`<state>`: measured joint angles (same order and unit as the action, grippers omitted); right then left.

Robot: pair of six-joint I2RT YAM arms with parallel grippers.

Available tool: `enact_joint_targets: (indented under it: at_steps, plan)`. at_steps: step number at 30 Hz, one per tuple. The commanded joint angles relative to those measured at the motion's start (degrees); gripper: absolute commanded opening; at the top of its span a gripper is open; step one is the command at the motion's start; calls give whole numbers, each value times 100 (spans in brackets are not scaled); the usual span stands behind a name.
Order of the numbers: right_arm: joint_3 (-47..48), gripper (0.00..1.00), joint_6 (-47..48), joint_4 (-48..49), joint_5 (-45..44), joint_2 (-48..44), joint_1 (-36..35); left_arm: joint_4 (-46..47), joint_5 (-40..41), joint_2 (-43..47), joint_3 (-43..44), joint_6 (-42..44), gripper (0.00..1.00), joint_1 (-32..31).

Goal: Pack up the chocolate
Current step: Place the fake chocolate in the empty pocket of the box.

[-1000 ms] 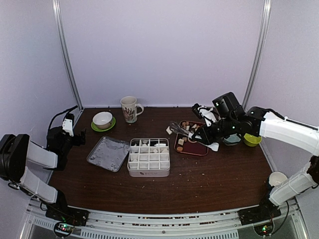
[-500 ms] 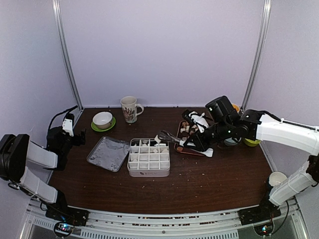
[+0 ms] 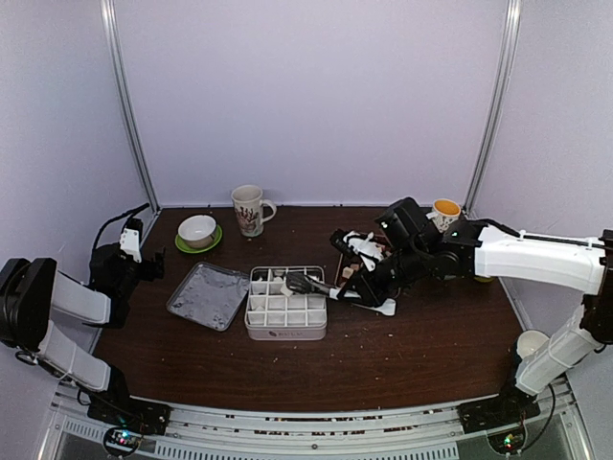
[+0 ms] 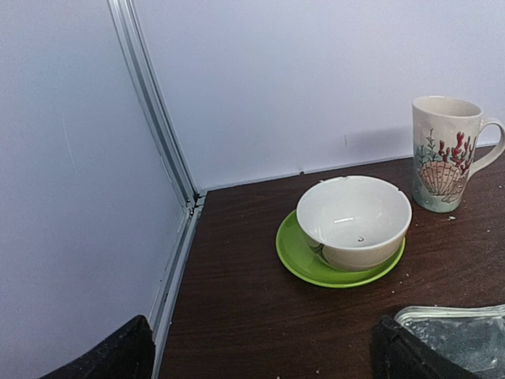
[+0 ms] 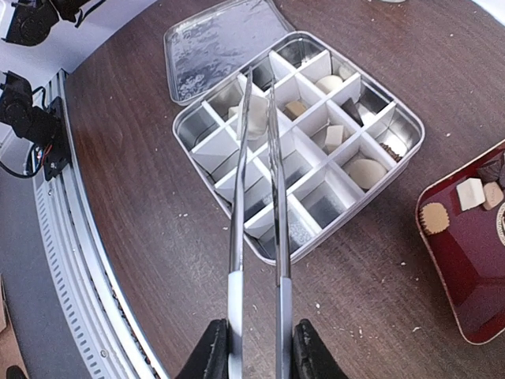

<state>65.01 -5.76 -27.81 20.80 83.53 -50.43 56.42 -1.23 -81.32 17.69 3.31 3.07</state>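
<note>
Lid (image 3: 206, 297) beside tin (image 3: 285, 332); mug (image 3: 249, 211), bowl (image 3: 197, 228) behind.

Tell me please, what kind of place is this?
Most likely a robot test booth, not a home kitchen: plain walls held in aluminium posts, and a left arm and right arm bolted to a rail at the near edge of a table.
</note>
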Motion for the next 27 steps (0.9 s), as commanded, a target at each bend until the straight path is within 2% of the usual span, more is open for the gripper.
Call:
enact_joint_targets:
  at_steps: [1,11,27]
  plan:
    - [169,17,48,156,5,181,-160,164,31,-21,112,-52,98,43]
    - [252,17,-32,476,-240,501,-220,162,29,-24,112,-50,98,38]
    - [416,20,110,421,-505,789,-296,166,27,-24,112,-50,98,44]
